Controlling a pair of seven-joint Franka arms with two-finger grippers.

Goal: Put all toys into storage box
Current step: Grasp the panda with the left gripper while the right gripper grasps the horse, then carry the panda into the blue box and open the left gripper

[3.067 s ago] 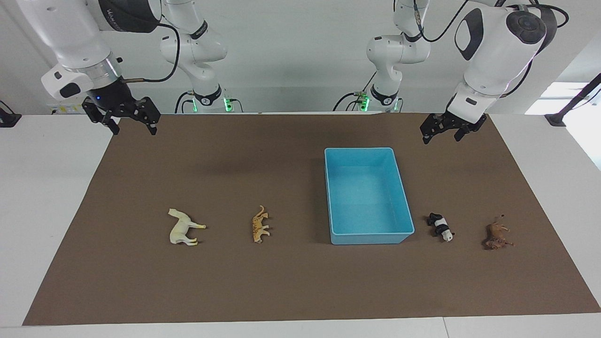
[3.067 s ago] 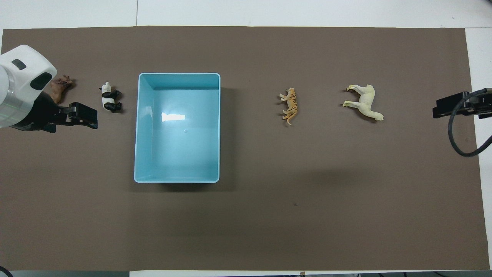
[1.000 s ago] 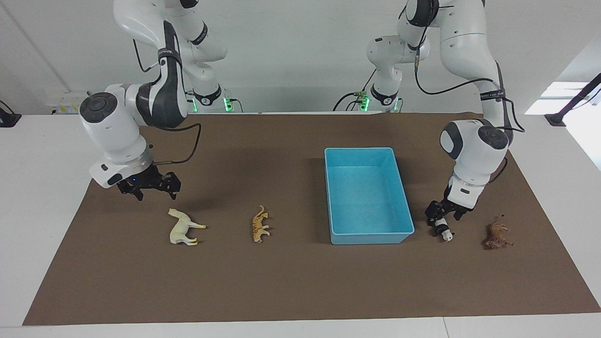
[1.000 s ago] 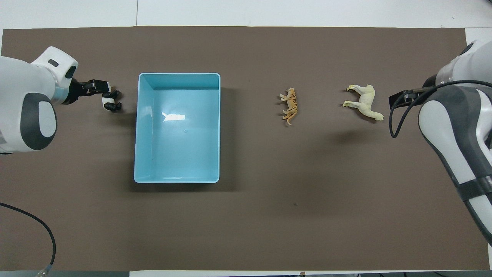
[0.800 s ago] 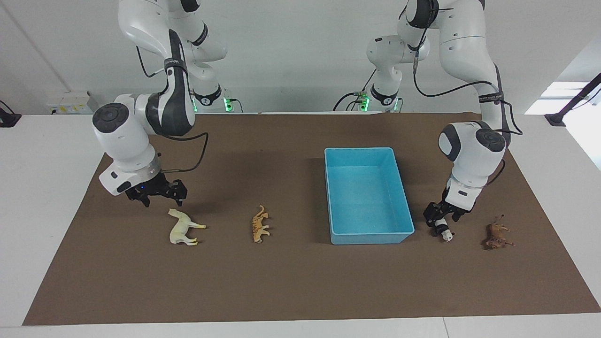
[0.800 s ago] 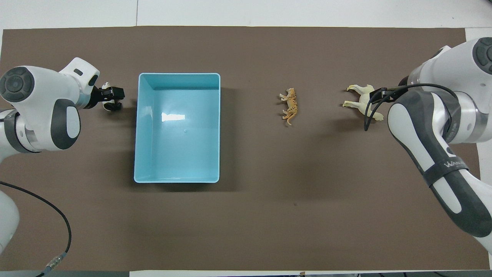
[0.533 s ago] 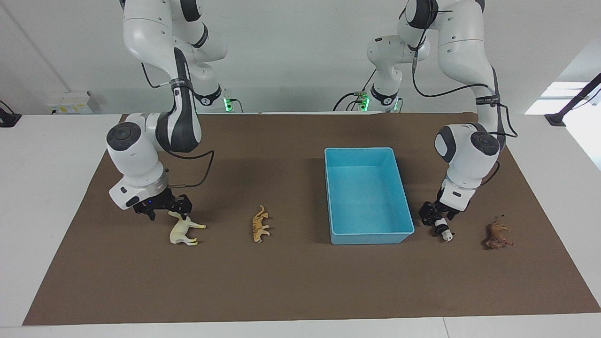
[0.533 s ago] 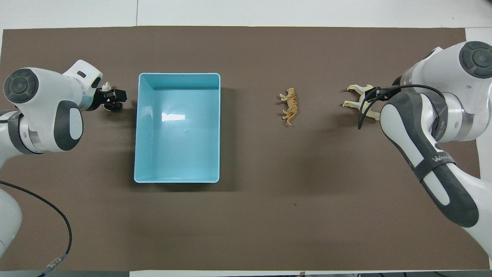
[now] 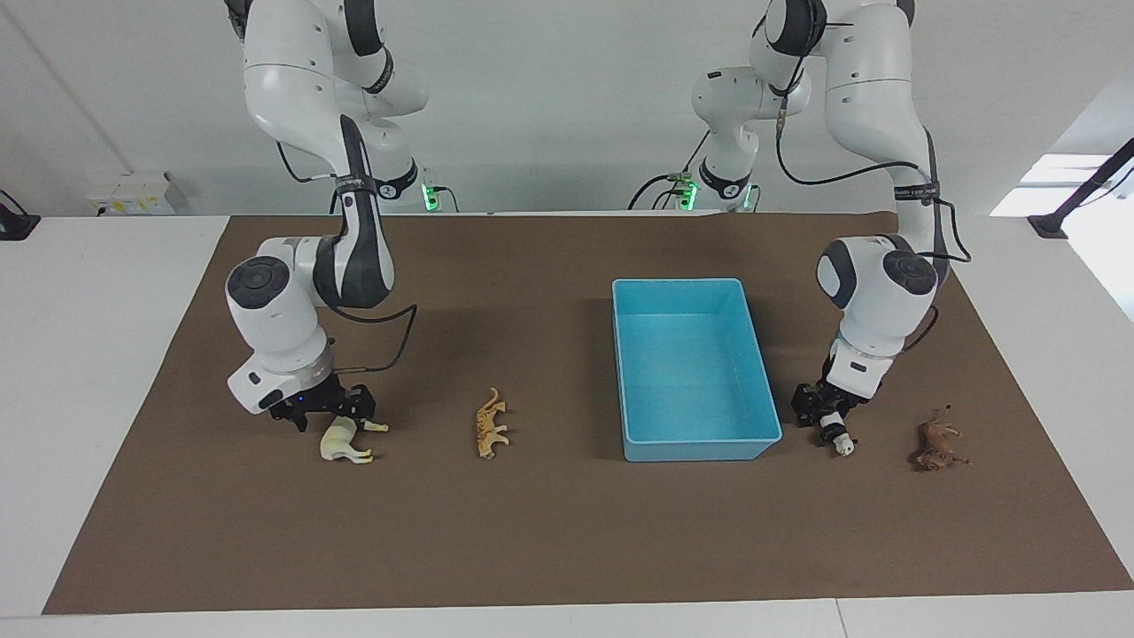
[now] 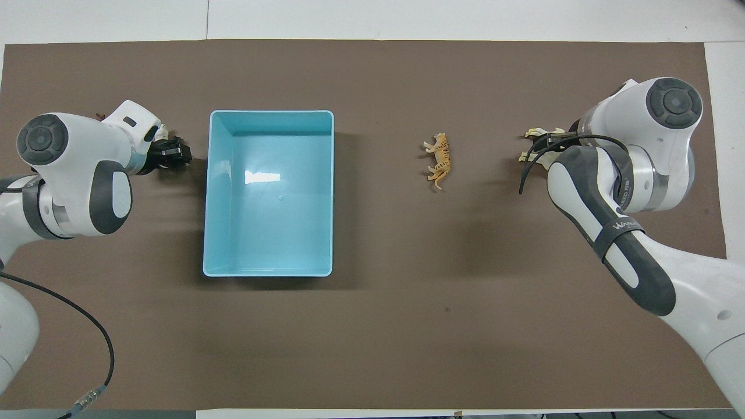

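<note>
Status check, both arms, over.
Left gripper down on black-and-white panda figurine; right gripper down on cream-white horse figurine. Light blue plastic storage box holds nothing. Nothing in the way.

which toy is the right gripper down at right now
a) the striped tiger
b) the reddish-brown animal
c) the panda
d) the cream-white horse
d: the right gripper is low over the cream-white horse at the right arm's end of the table, while the left gripper is at the panda.
</note>
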